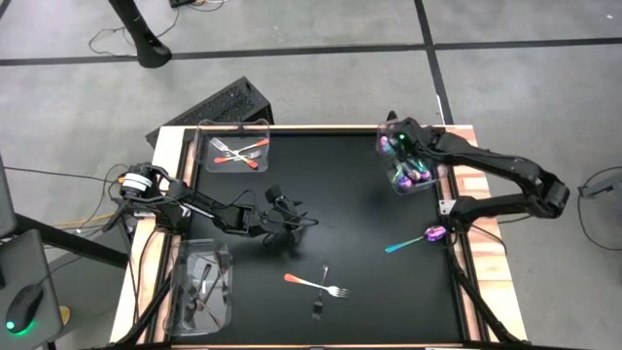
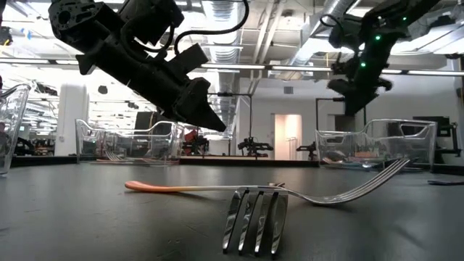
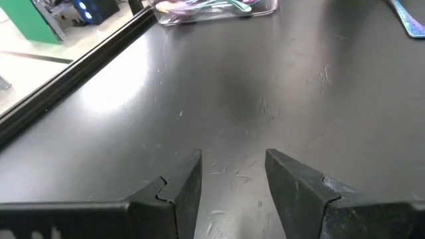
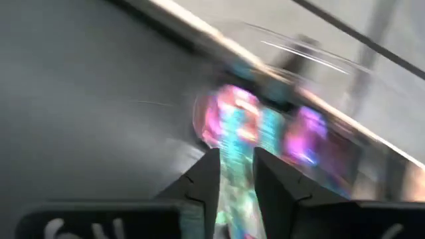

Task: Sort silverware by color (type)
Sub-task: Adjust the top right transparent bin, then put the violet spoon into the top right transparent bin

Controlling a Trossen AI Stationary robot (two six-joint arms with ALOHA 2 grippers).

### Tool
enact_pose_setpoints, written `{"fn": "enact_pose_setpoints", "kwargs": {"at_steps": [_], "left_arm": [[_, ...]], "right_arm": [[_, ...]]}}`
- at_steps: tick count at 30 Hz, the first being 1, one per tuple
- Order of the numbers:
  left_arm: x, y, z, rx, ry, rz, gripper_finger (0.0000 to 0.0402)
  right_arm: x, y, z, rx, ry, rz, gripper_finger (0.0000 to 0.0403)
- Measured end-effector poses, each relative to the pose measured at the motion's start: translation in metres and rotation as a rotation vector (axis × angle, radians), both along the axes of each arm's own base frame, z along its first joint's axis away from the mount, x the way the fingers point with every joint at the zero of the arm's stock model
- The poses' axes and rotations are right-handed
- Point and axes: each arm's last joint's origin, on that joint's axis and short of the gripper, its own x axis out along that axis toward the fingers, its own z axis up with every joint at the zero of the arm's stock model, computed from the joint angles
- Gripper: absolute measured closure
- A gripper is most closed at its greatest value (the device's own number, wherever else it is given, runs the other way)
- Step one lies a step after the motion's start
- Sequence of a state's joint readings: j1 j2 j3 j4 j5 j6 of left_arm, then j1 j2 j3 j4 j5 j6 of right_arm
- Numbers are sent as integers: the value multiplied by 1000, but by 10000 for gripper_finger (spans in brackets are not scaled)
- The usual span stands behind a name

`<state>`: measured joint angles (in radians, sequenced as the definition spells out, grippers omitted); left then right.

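Over the far-right bin (image 1: 408, 165) of iridescent silverware (image 1: 409, 172), the right end effector (image 4: 231, 174) shows fingers slightly parted, seen by its wrist camera. Mid-surface, the left end effector (image 3: 232, 178) is spread and empty; the overhead view shows an orange-handled fork (image 1: 317, 284) and iridescent spoon (image 1: 420, 238) loose on the surface (image 1: 350, 204).

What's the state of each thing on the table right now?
Left hand: open, empty, mid-table.
Right hand: over the purple bin; nothing between its fingers.
Purple spoon: loose by the right edge.
Orange-handled fork: loose, unsorted.
Dark fork: crosses it.
Orange bin: holds three pieces.
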<state>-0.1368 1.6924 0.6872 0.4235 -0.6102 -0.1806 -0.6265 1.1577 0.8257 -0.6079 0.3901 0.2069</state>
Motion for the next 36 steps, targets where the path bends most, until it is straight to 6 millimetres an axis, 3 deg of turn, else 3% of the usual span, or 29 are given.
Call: {"fn": "enact_pose_setpoints", "kwargs": {"at_steps": [5,11,17,25,30,36], "left_arm": [[0,2,0,8,0,15,246],[0,2,0,-1,-2,12,246],[0,2,-1,-1,6,15,246],[-1,3,-2,12,16,38,246],[-1,3,-2,10,17,37,246],[-1,3,-1,9,13,38,246]], "right_arm": [[29,1,-12,6,-7,203,282],[52,-11,-55,60,148,252,307],[50,-22,-74,-29,300,33,320],[37,-33,-63,-30,270,-27,321],[37,-4,-38,21,167,121,321],[35,54,-12,57,124,370,321]]}}
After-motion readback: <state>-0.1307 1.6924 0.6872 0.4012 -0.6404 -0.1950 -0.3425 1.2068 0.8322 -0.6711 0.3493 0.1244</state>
